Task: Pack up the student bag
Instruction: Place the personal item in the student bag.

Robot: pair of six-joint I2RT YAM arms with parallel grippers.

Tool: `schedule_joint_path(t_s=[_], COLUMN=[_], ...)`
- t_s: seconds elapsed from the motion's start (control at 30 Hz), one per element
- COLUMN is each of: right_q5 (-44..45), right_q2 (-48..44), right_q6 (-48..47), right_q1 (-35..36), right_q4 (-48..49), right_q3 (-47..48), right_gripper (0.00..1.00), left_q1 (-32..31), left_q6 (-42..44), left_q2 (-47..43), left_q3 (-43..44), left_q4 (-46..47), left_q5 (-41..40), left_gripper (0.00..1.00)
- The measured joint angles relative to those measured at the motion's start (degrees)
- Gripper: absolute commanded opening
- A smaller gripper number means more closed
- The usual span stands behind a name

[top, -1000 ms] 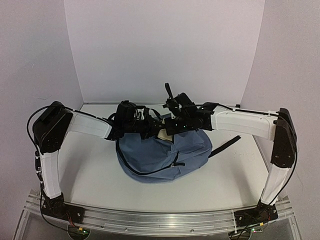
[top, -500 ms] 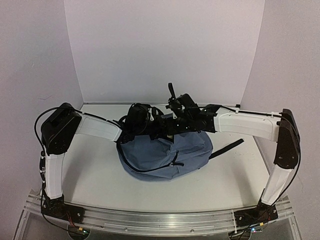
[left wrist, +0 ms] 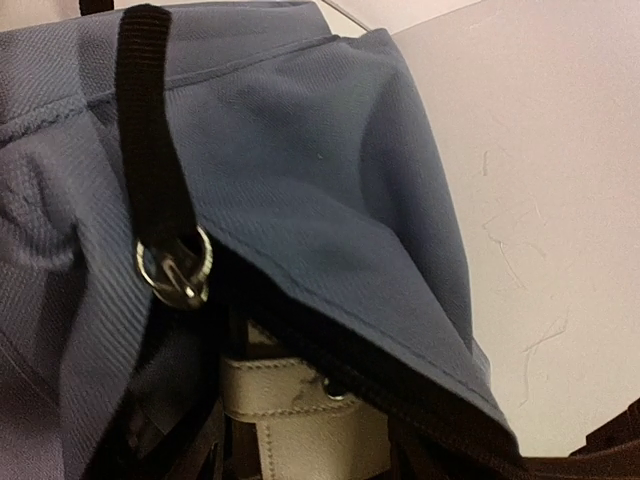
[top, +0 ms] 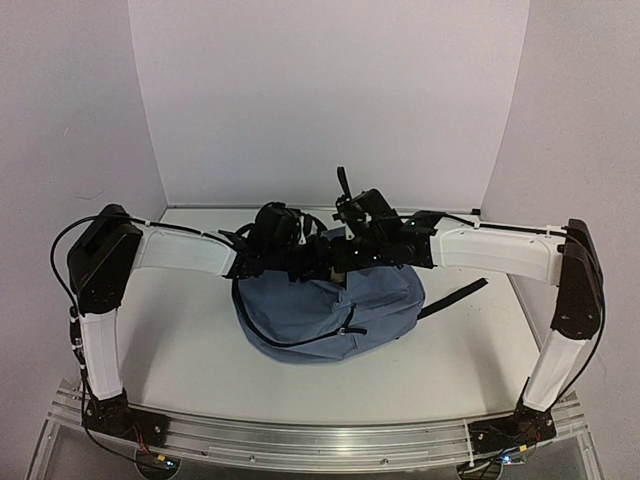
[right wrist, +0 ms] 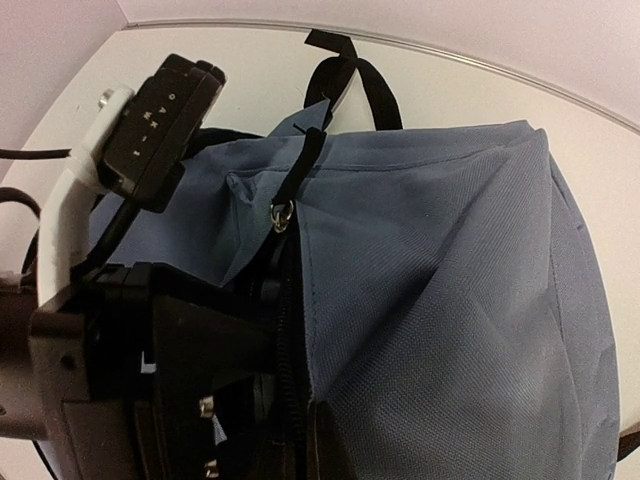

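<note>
Backpack: the slate-blue backpack [top: 330,305] lies in the middle of the white table [top: 180,340], its open top turned toward the back wall.
Arms: both reach in from the sides and meet over the bag's open top.
Left gripper: the left gripper [top: 303,265] is at the mouth of the bag; how far its jaws are spread cannot be told.
Right gripper: the right gripper [top: 345,260] is closed tight at the zipper rim; whether it pinches fabric is unclear.
Close-up: a metal zipper pull [left wrist: 175,265] hangs from a black strap [left wrist: 150,130], with a beige item [left wrist: 300,420] partly visible under the blue flap.
</note>
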Motion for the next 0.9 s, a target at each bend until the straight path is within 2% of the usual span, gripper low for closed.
schedule_joint_path(t_s=[0.33,0.53,0.57,0.67,0.77,0.9], right_q5=[-0.48,-0.44,-0.41,-0.59,-2.27,-4.39], right_q2=[0.00,-0.04,-0.12,-0.71,-1.54,-4.27], right_q6=[0.00,0.00,0.00,0.15,0.31,-0.05], right_q1=[0.07,0.11,0.11,0.12,0.46,1.55], right_q4=[0.09,0.03,0.03,-0.11,-0.22,0.03], right_q3=[-0.18,-0.29,-0.31,-0.47,-0.55,-0.55], right_gripper=[0.00,0.00,0.02,0.20,0.32,0.40], left_q1=[-0.89,-1.34,-1.32,-1.30,-1.26,-0.81], left_q6=[3.27,5.06,5.33,6.22,7.70,10.21], left_q2=[-0.34,1.33,1.34,0.90,-2.55,-11.19], left_q3=[1.35,3.07,3.06,2.37,-0.98,-4.14], left_q4=[-4.18,-3.29,-3.09,-2.52,-3.37,-10.13], left_q5=[-0.32,1.08,1.18,1.05,0.36,0.15], left_gripper=[0.40,0.43,0.45,0.53,0.63,0.71])
